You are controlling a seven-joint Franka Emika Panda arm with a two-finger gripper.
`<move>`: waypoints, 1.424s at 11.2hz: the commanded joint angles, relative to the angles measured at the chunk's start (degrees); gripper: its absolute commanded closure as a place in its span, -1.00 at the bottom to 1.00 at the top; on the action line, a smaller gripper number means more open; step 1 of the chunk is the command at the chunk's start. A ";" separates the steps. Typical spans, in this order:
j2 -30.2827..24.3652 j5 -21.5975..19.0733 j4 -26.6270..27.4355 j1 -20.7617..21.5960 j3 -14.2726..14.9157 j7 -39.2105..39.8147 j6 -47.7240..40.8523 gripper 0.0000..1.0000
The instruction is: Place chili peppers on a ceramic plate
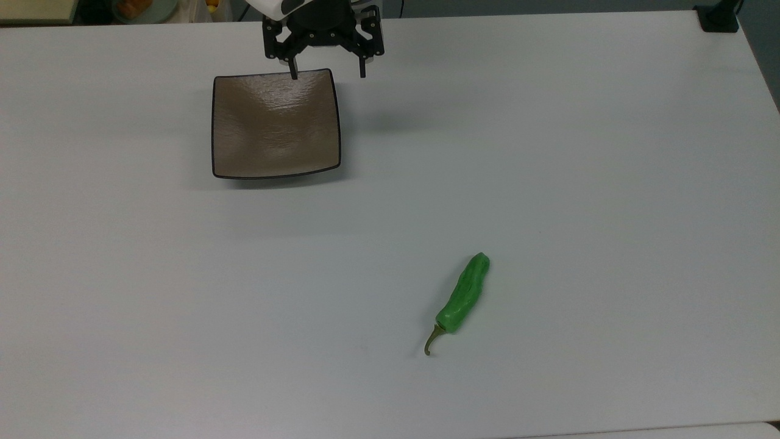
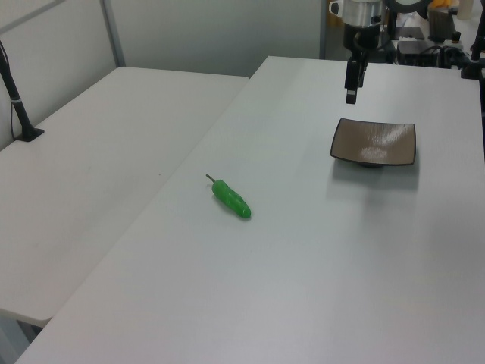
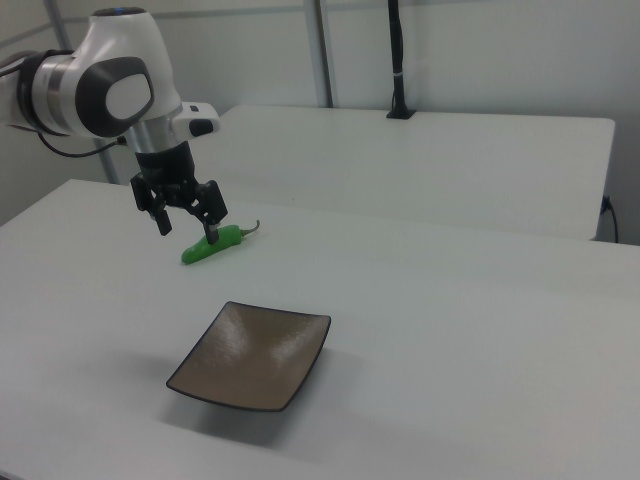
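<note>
A bright green chili pepper [image 1: 465, 294] with a curved olive stem lies on the white table, toward the top view's lower right; I also see the chili pepper [image 2: 231, 199] in the left view and the chili pepper [image 3: 210, 246] in the right view, partly behind a fingertip. The square brown ceramic plate [image 1: 274, 125] sits bare at the top view's upper left, also seen as the plate [image 2: 374, 142] and the plate [image 3: 252, 355]. My gripper [image 1: 328, 72] hangs open above the plate's far edge, holding nothing, also at gripper [image 3: 187, 230] and gripper [image 2: 352, 95].
The white table [image 1: 548, 183] runs wide around both things. A second white table [image 2: 98, 152] adjoins at the left view's left. A black post base [image 1: 719, 18] stands at the top view's upper right corner. Clutter sits beyond the far edge.
</note>
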State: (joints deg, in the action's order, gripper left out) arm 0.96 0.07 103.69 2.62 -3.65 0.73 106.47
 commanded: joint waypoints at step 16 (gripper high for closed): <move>5.80 0.72 -1.21 0.90 -4.25 -17.05 15.41 -1.00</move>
State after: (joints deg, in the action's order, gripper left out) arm 3.66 0.05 103.62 3.21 -6.73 -10.00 116.81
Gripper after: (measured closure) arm 0.000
